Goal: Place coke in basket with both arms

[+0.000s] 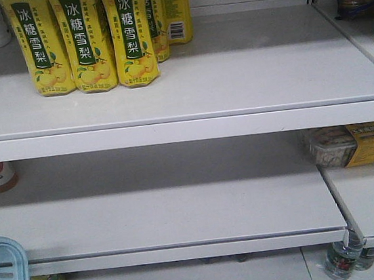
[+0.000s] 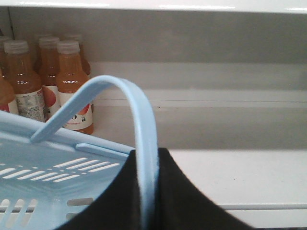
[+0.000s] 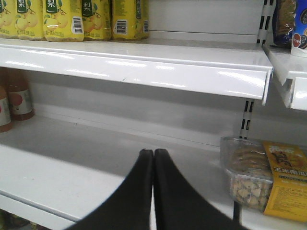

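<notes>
Basket handle sits clamped in left end effector.

right pincer closed, empty | over white shelf | snack box right

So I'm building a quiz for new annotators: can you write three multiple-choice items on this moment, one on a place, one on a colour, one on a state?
1. Where do the yellow drink cartons stand?
A. upper shelf
B. middle shelf
C. floor

2. What colour is the basket?
A. red
B. light blue
C. green

3. How is the right gripper in its wrist view?
A. wide open
B. shut on a carton
C. shut, holding nothing

Answers:
1 A, they sit on the upper shelf in the front view.
2 B, its slotted wall and handle are pale blue.
3 C, the fingers meet with nothing between them.
</notes>
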### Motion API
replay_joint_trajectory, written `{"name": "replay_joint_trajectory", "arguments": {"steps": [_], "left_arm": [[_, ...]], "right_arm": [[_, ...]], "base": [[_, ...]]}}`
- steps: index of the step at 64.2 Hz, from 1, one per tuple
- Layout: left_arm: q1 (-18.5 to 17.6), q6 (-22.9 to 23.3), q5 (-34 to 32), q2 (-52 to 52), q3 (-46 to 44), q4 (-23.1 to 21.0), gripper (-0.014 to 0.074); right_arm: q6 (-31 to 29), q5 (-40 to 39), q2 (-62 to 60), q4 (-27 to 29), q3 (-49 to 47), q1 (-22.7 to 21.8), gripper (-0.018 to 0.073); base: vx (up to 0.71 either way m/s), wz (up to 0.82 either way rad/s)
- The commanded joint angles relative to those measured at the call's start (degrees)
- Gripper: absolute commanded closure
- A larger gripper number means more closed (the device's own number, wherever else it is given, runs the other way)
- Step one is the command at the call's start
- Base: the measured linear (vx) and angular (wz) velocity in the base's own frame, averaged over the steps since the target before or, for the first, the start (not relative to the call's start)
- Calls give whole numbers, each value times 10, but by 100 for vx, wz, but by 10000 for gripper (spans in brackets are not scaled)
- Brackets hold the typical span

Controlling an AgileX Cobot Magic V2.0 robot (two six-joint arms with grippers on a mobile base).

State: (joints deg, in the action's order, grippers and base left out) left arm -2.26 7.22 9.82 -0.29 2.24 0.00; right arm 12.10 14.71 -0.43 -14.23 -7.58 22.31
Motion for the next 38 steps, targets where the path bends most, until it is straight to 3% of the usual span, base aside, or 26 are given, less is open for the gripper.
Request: {"name": "replay_joint_trajectory", "arguments": {"steps": [1, 16, 30, 38], "left_arm": [[0, -11, -89, -13, -21, 12, 602], [0, -11, -89, -13, -21, 12, 602], [0, -11, -89, -13, -21, 12, 602], [0, -11, -89, -13, -21, 12, 602]], "right_arm": [[-13, -31, 8, -12, -4, -13, 569], [-11, -143, 8, 58, 98, -107, 569], [-14, -115, -1, 101, 96, -210, 569], [-15, -116, -10, 94, 96, -223, 569]], "base": [[0, 0], [0, 0], [0, 0], [0, 0]]}}
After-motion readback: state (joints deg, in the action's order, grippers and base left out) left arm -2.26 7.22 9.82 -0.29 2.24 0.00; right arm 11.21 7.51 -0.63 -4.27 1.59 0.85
